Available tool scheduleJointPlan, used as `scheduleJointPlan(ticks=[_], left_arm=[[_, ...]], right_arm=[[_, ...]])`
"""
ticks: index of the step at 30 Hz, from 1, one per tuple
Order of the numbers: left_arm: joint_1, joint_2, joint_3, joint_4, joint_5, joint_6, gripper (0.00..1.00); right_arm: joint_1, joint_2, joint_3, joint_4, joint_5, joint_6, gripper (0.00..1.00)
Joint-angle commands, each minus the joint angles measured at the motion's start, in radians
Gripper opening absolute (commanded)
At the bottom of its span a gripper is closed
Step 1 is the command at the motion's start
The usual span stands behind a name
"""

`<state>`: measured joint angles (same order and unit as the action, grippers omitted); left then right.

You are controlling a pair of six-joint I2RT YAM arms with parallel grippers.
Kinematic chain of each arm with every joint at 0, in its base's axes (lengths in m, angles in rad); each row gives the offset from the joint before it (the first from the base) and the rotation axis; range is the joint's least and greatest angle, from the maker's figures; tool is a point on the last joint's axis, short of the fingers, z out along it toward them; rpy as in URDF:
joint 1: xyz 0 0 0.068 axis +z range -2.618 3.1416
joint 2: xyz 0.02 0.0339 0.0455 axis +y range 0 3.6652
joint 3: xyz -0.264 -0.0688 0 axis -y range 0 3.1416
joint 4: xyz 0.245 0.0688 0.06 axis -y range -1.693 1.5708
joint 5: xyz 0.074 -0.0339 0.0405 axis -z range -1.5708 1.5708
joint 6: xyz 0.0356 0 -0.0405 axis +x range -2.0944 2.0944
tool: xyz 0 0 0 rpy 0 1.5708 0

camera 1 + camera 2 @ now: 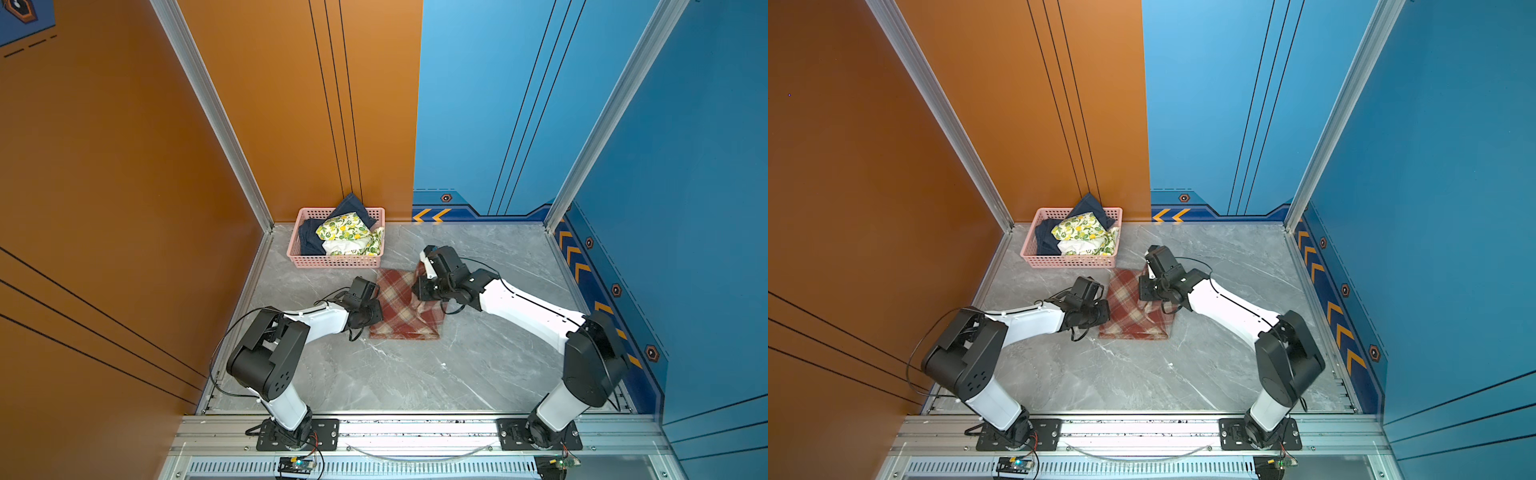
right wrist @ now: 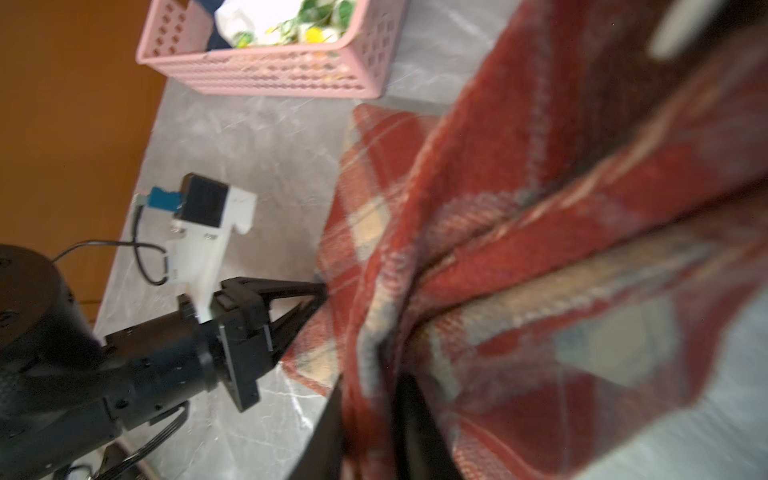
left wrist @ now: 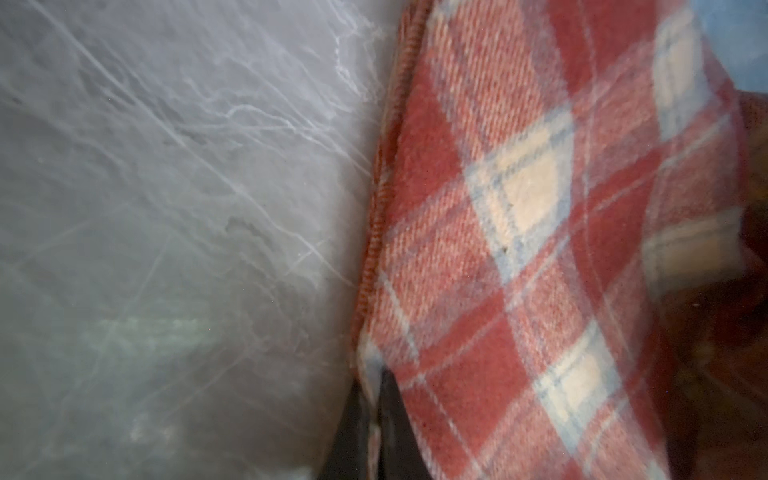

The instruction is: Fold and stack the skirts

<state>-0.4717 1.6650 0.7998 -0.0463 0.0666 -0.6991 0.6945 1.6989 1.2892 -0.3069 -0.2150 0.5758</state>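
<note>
The rust-red and cream plaid skirt [image 1: 399, 309] [image 1: 1133, 313] lies partly folded on the grey marble table, just in front of the basket. My left gripper [image 3: 372, 399] [image 2: 320, 291] is shut on its left edge, low at the table. My right gripper [image 2: 374, 415] [image 1: 417, 291] stands over the skirt's right side. Its fingers [image 2: 419, 415] are apart, with a raised bunch of plaid cloth [image 2: 498, 208] between them. The lemon-print skirt [image 1: 345, 232] [image 1: 1079, 232] and the dark blue denim skirt [image 1: 309, 241] [image 1: 1044, 239] lie crumpled in the basket.
The pink perforated basket [image 1: 332, 262] [image 1: 1071, 262] [image 2: 270, 75] stands at the back left against the orange wall. Blue walls close the back right and right side. A metal rail runs along the front edge, where both arm bases are mounted.
</note>
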Motion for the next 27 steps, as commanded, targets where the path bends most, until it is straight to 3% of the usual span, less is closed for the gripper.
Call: scheduleJointPlan(ticks=[1, 2, 4, 14, 18, 22, 27], left_arm=[[-0.02, 0.054, -0.07, -0.155, 0.053, -0.011, 0.04], [-0.021, 0.054, -0.073, -0.151, 0.055, -0.013, 0.04], [-0.025, 0.054, -0.074, -0.151, 0.061, -0.016, 0.04], [-0.136, 0.11, -0.019, -0.089, 0.127, -0.033, 0.04], [-0.196, 0.129, 0.021, -0.083, 0.172, -0.027, 0.13], [-0.175, 0.059, 0.0, -0.131, 0.15, -0.024, 0.2], [-0.076, -0.036, -0.065, -0.132, 0.139, -0.034, 0.27]], right_arm=[[0.0, -0.008, 0.052, 0.132, -0.121, 0.069, 0.65], [-0.005, -0.028, 0.045, 0.117, -0.089, 0.064, 0.75], [-0.034, -0.07, 0.017, 0.088, -0.04, 0.06, 0.81], [-0.108, -0.206, -0.127, -0.122, 0.252, 0.003, 0.83], [-0.095, -0.192, -0.132, -0.166, 0.32, -0.028, 0.83], [-0.067, -0.139, -0.108, -0.201, 0.371, -0.065, 0.82], [-0.013, -0.036, -0.043, -0.209, 0.39, -0.095, 0.78]])
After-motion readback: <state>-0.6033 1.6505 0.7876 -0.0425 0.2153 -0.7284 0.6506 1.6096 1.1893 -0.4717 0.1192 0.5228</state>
